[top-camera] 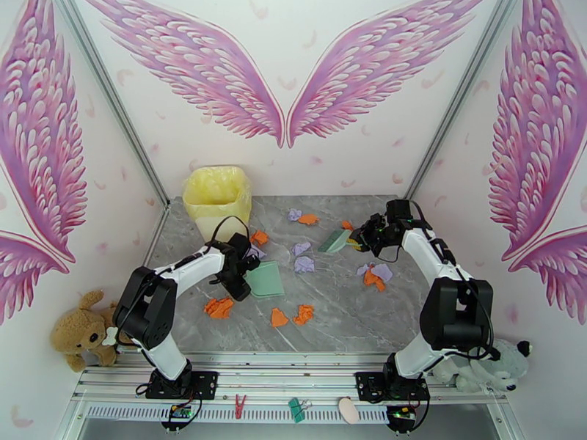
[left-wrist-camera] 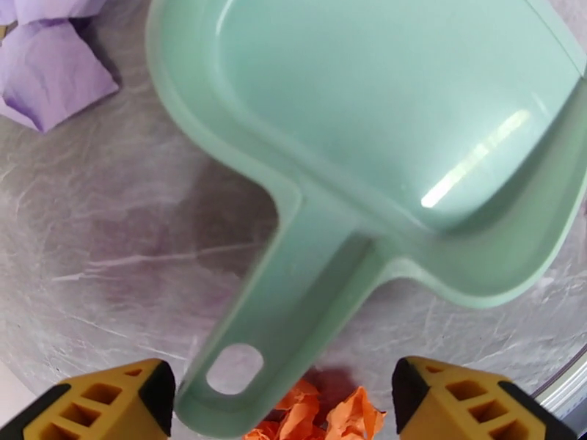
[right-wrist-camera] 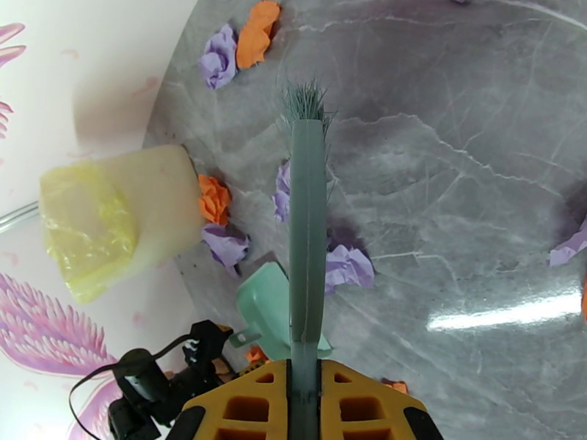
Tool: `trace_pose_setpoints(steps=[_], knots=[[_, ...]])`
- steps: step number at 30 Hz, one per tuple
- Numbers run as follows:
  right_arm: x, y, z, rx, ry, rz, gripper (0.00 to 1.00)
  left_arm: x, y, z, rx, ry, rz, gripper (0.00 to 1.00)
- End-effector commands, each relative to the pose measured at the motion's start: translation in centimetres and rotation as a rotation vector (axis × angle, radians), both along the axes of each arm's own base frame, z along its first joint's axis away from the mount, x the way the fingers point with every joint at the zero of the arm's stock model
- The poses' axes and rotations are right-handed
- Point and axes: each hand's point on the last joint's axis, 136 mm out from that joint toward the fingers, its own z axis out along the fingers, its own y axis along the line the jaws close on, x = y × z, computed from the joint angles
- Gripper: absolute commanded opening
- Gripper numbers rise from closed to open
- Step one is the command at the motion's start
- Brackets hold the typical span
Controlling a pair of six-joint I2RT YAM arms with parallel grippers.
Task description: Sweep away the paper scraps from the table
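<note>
Orange paper scraps [left-wrist-camera: 317,418] between left pincer [left-wrist-camera: 285,396] fingers [left-wrist-camera: 110,401]

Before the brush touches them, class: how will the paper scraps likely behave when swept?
Probably light: the paper scraps are small crumpled wads, so the brush should shift them easily. Their irregular shapes suggest tumbling or scattering, not sliding straight, across the smooth table.

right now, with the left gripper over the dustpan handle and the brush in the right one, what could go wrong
1. The open left gripper straddles the dustpan handle with an orange scrap by the handle's end; closing may pinch paper too and weaken the hold.
2. The right gripper holds the brush by its end, so pressing down could twist it.
</note>
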Motion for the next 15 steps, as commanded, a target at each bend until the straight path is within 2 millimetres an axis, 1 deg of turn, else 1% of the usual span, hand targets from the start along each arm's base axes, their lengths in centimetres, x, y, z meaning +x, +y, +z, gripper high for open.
trace_pose_setpoints(steps=[1,5,8,15], knots=[[0.24,0.08,0.14,0.015,0.001,0.012,0.00,1.57,-0.86,0.14,-0.027,-0.015,-0.005,0.82],[0.32,0.05,0.28,0.011,-0.002,0.015,0.00,1.62,-1.07,-0.27,-0.034,-0.004,-0.002,0.81],[0.29,0.08,-0.01,0.012,0.006,0.016,0.00,1.43,-1.14,-0.57,-0.036,0.007,-0.002,0.79],[0.66,0.05,-0.34,0.013,0.009,0.017,0.00,1.26,-0.80,-0.43,-0.025,0.006,0.003,0.66]])
